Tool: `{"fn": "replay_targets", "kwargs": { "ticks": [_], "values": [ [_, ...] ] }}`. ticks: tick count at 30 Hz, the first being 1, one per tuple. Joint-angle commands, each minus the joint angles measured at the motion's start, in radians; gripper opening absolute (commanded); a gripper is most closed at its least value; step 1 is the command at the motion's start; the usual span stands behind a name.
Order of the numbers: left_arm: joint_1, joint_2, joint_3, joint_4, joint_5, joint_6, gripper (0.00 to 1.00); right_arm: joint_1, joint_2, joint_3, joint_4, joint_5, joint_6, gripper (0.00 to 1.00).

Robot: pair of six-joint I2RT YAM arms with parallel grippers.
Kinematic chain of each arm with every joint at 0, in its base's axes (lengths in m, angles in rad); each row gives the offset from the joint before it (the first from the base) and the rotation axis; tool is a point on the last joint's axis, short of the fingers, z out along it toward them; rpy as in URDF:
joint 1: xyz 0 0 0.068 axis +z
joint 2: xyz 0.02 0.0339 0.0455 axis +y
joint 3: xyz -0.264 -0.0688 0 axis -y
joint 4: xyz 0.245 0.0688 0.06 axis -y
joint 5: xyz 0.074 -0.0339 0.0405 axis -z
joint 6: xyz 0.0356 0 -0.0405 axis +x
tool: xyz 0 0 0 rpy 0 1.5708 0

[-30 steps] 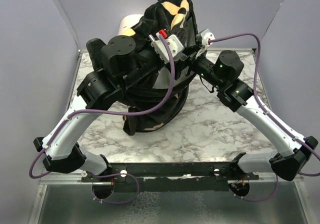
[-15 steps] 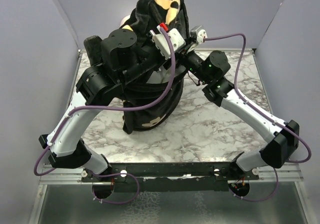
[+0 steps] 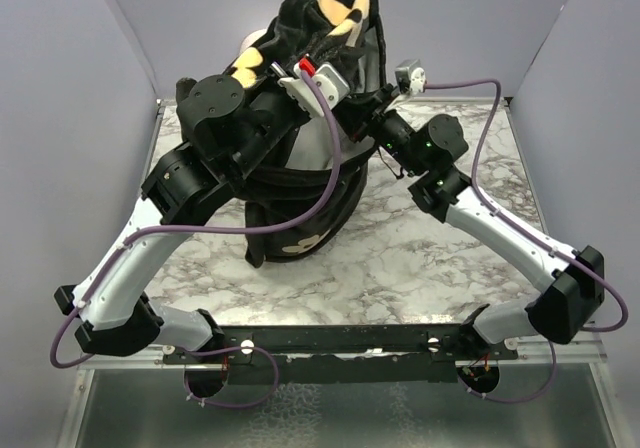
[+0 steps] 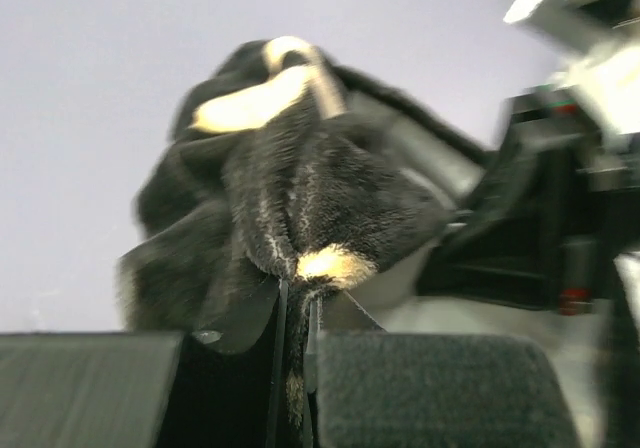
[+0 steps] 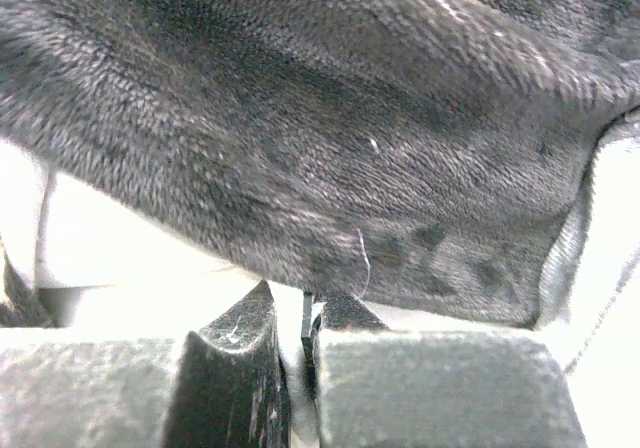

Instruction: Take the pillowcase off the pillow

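- Left gripper (image 4: 296, 333): the jaws are pressed together on a furry fold of the case (image 3: 330, 18). The case hangs bunched high over the far edge of the table (image 3: 430, 258), and its skirt trails down to mid-table.
- Pillow (image 3: 318, 153): white shows in the case's mouth between the two arms, so we judge it only partly out.
- The step: we would raise both pinches together and level, so the mouth faces down and stays wide and the pillow's weight can carry it out. A lopsided pull could twist the fabric and trap the pillow.
- Right gripper (image 5: 303, 318): the jaws are all but shut and seem to nip only a thin edge of the case near its mouth. That hold looks thin to us, so we would pull slowly.
- Surface: the marbled top looks smooth, so the pillow should slide on it.
- Room: plain grey walls (image 3: 60, 88) close in on the left, far and right sides. The bundle sits near the far wall, so we would draw it up and toward the near edge.
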Motion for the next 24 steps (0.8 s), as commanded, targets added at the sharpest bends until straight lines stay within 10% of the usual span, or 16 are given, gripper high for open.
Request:
{"fn": "replay_targets", "kwargs": {
  "ticks": [1, 6, 17, 24],
  "values": [
    [0.044, -0.073, -0.114, 0.373, -0.197, 0.219, 0.0, -0.002, -0.111, -0.065, 0.019, 0.207, -0.022, 0.01],
    [0.156, -0.075, -0.13, 0.54, -0.251, 0.279, 0.04, -0.002, -0.144, -0.12, -0.061, 0.338, -0.055, 0.01],
    [0.362, -0.089, -0.167, 0.442, -0.222, 0.162, 0.67, -0.002, -0.222, -0.155, -0.157, 0.513, -0.094, 0.01],
    [0.501, -0.012, -0.048, 0.182, -0.188, -0.076, 0.59, -0.002, -0.26, -0.143, -0.221, 0.571, -0.134, 0.01]
  ]
}}
